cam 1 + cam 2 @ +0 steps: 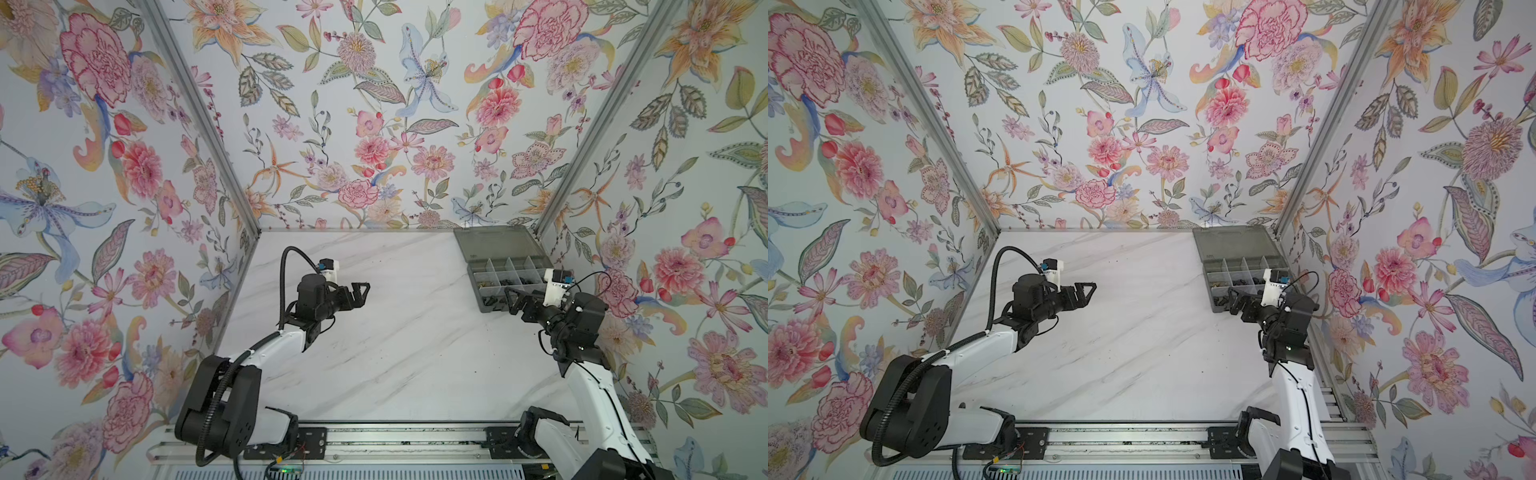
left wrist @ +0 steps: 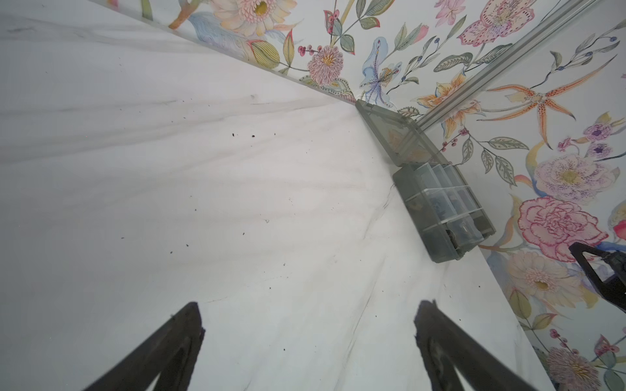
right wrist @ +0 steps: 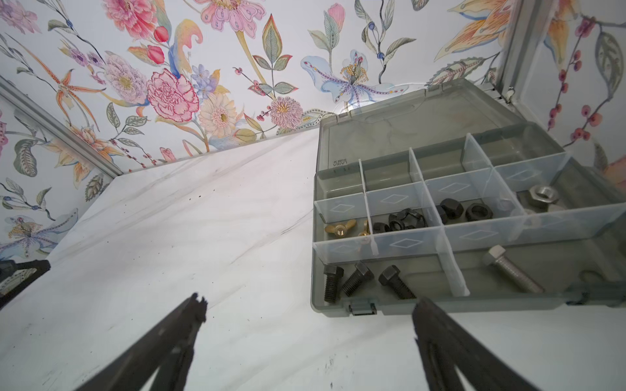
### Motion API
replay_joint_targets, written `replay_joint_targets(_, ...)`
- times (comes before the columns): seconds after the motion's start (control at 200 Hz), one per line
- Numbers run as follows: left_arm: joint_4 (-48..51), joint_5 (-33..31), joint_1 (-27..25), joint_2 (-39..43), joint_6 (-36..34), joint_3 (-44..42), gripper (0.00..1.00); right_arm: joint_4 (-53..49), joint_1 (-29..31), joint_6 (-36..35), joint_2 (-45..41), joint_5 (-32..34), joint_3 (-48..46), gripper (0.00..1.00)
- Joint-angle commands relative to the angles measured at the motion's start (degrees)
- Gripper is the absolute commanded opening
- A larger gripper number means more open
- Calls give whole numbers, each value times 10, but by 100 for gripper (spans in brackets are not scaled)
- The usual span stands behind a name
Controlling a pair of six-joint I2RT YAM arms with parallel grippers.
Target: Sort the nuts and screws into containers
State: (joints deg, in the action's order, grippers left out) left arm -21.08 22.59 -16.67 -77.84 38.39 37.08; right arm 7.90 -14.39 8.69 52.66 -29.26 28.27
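The marble surface (image 1: pixel 374 365) is veined grey on white. Short hex-headed screws (image 3: pixel 358 281) are coloured black; the plastic box (image 3: pixel 332 306), smoky grey.

I find nothing I can read: a small moulded mark (image 3: pixel 340 161) on the lid (image 3: pixel 423 128) of the organiser box (image 3: pixel 440 306) is too blurred.

Both arms (image 1: pixel 592 395) have glossy white shells (image 1: pixel 274 345), matte black joint housings (image 1: pixel 224 407), white wrist-camera mounts (image 1: pixel 555 286) and black triangular open-frame fingers (image 2: pixel 176 342); a ribbed black conduit (image 1: pixel 282 270) runs along the left, thin black wires (image 1: pixel 618 415) along the right.
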Motion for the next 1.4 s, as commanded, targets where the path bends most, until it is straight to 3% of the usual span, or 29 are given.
replay_joint_targets(0.0,-13,-58,0,38,-48,-20,99,166,6,-3,19,39,-65,99)
replay_joint_targets(0.355,-29,-224,1,145,-172,-52,99,386,28,-26,147,133,-144,99)
replay_joint_targets(0.621,-27,-273,4,146,-274,-47,99,475,89,-72,251,191,-129,99)
replay_joint_targets(0.806,-108,-314,9,158,-347,-91,99,542,133,-100,321,246,-126,99)
replay_joint_targets(1.096,-195,-319,66,151,-373,-154,99,561,161,-121,357,295,-121,99)
replay_joint_targets(1.396,-321,-302,114,78,-355,-209,99,558,161,-114,358,311,-119,99)
